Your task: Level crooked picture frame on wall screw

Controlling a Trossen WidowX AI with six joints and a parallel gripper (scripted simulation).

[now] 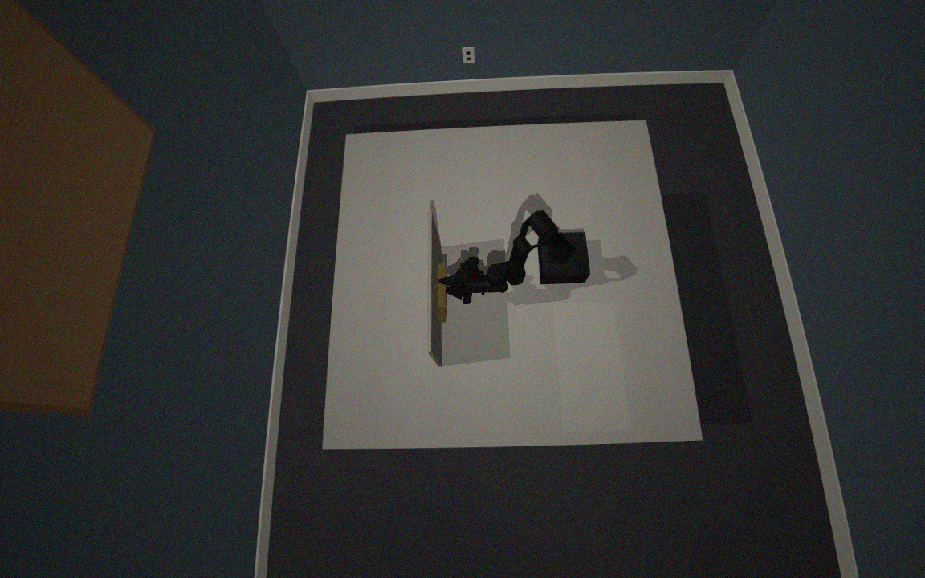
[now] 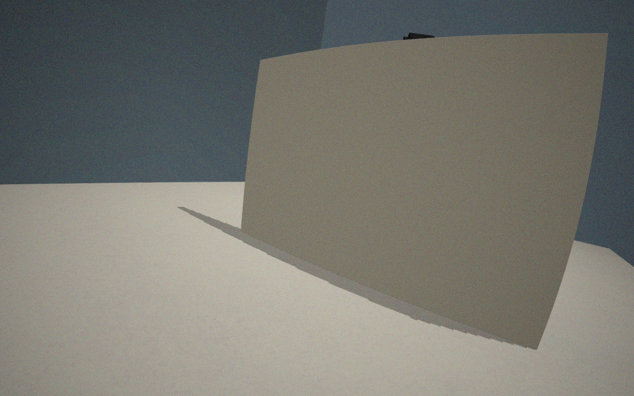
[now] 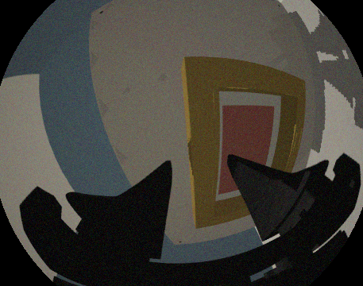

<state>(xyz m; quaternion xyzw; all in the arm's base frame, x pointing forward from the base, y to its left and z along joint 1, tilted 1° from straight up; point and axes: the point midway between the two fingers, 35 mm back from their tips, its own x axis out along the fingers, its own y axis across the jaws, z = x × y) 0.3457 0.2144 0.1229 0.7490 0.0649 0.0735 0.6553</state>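
Note:
The gold picture frame [image 1: 442, 314] [image 3: 202, 119], with a pale mat and red picture, is on the near face of the upright beige panel [image 1: 434, 341] [image 2: 408, 172] [image 3: 129, 59]. Its screw and back strip are hidden. In the wrist view its near side edge slants, but the view itself is tilted, so I cannot tell how far it is from level. My gripper [image 1: 442, 285] [image 3: 199, 162] is open. Its black fingertips are at or just in front of the frame; in the wrist view one overlaps the picture and the other lies beyond the frame's edge. No grip on the frame is visible.
The black arm base [image 1: 563, 266] stands on the white table top [image 1: 380, 409] [image 2: 63, 295]. In the exterior view the panel hides the frame; only a dark piece of the arm [image 2: 420, 35] shows above it. A large brown block [image 1: 34, 215] is at the left.

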